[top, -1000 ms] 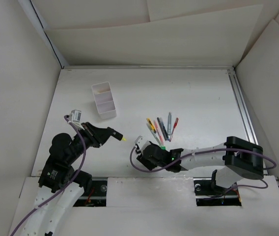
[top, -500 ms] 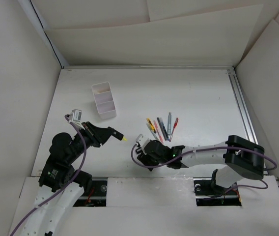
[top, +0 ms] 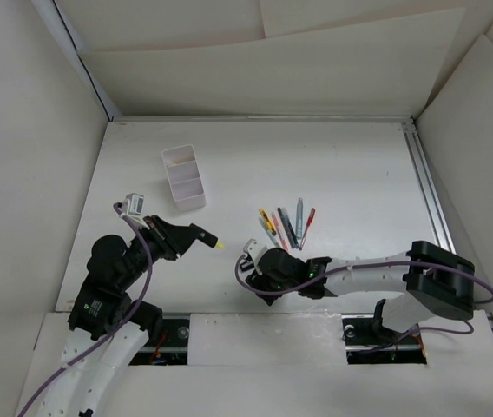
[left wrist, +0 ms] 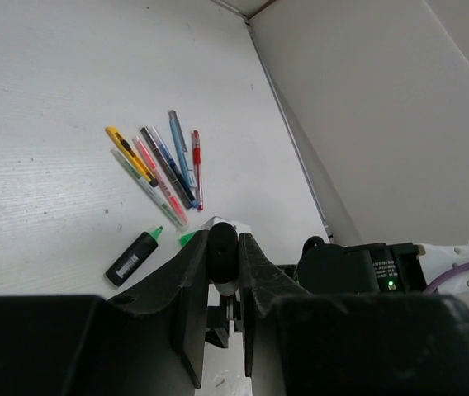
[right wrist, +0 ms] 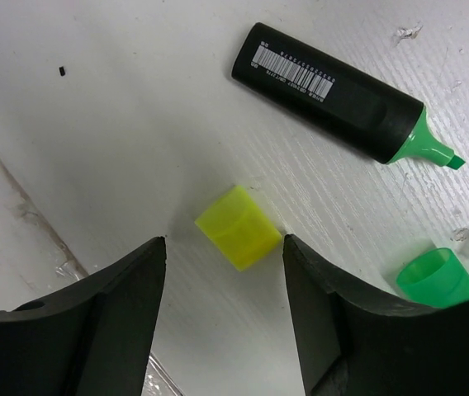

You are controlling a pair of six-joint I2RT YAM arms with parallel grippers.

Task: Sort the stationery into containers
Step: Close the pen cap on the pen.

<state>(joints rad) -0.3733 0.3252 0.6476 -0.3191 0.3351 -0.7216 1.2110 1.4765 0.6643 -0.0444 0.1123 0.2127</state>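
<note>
Your left arm is folded, the left gripper (top: pixel 193 234) clamped on a highlighter (left wrist: pixel 223 250). Your right arm reaches low and leftward, the right gripper (right wrist: pixel 222 241) facing down, fingers (right wrist: pixel 111 322) spread apart.

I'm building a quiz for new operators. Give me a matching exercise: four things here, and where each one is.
1 yellow cap
2 green-tipped highlighter
3 yellow-tipped highlighter
4 white box

a held in the left gripper
b standing alone, far left on the table
c between the right gripper's open jaws
d lying uncapped on the table

Pairs: 1-c, 2-d, 3-a, 4-b
</note>
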